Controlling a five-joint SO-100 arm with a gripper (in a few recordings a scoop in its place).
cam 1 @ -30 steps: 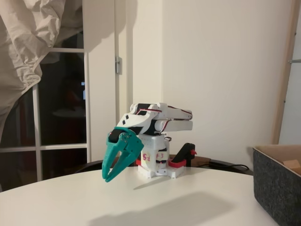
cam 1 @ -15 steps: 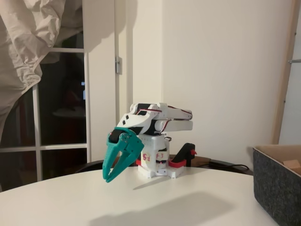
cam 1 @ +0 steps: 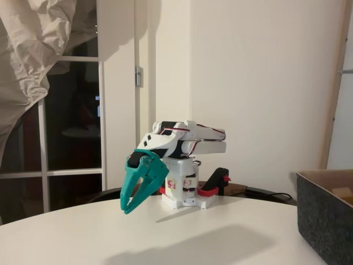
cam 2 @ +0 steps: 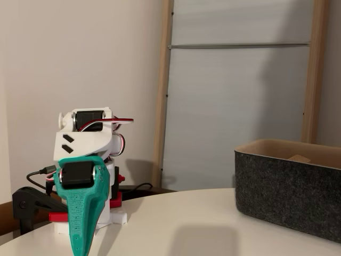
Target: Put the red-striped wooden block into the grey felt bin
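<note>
The teal gripper (cam 1: 128, 207) hangs folded at rest, its jaws nearly closed and empty. A pale wooden corner inside the grey felt bin (cam 2: 287, 200) may be the red-striped wooden block, so probably nothing remains.

A home room is indicated: plain cream walls, a white-framed glazed door (cam 1: 71, 127) dark with night, a crumpled beige cloth (cam 1: 33, 49) hung over it, a round white worktop (cam 1: 165, 237), a pale wooden frame (cam 2: 161, 90) against the wall.
</note>
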